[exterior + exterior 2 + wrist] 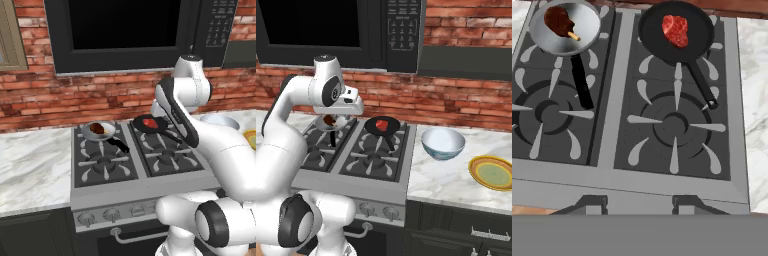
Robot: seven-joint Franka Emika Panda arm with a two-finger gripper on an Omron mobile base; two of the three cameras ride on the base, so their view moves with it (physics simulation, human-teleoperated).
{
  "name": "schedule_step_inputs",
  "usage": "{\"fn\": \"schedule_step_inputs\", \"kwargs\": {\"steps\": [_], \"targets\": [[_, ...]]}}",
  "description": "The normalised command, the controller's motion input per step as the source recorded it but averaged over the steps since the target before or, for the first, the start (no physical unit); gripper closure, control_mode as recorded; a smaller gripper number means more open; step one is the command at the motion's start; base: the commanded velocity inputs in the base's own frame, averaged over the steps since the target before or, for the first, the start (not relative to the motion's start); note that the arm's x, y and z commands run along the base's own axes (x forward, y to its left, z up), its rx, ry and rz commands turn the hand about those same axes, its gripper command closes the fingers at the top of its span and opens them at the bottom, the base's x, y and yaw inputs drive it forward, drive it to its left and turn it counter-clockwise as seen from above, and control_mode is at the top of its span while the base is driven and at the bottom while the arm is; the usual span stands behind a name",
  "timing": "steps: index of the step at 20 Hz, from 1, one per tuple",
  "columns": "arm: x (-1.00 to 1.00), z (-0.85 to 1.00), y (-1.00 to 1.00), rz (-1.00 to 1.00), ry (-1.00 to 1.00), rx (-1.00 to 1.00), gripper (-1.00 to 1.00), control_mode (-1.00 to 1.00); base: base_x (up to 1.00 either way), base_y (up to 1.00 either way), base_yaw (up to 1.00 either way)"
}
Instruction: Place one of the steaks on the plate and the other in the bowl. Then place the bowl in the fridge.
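The arm bends up over the stove (135,165), its hand held high above the burners and looking down at them. The gripper's finger tips barely show in the hand view, so I cannot tell how its jaws stand. The dark brown steak (558,20) lies in the silver pan (587,35) at the stove's back left corner, the red steak (675,30) in the black pan (657,37) at the back right. The right base view adds the bowl (443,143) and plate (492,173) on the counter (456,180) right of the stove.

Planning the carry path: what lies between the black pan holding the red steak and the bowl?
In the right base view, just the stove's right edge and bare marble counter separate the black pan from the bowl.
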Motion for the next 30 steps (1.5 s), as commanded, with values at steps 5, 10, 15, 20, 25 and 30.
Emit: {"fn": "schedule_step_inputs", "kwargs": {"steps": [5, 10, 15, 20, 25, 30], "targets": [[-0.25, -0.02, 0.29, 0.0, 0.0, 0.02, -1.0, -1.0, 0.0, 0.0, 0.0], [-0.27, -0.06, 0.35, 0.0, 0.0, 0.0, -1.0, -1.0, 0.0, 0.0, 0.0], [-0.01, -0.11, 0.39, 0.04, -0.1, -0.05, -1.0, -1.0, 0.0, 0.0, 0.0], [0.05, -0.12, 0.38, 0.05, 0.0, 0.0, -1.0, -1.0, 0.0, 0.0, 0.0], [0.3, -0.14, 0.39, 0.01, 0.0, 0.0, -1.0, -1.0, 0.0, 0.0, 0.0], [0.46, -0.18, 0.34, 0.0, 0.0, 0.0, -1.0, -1.0, 0.0, 0.0, 0.0]]}}
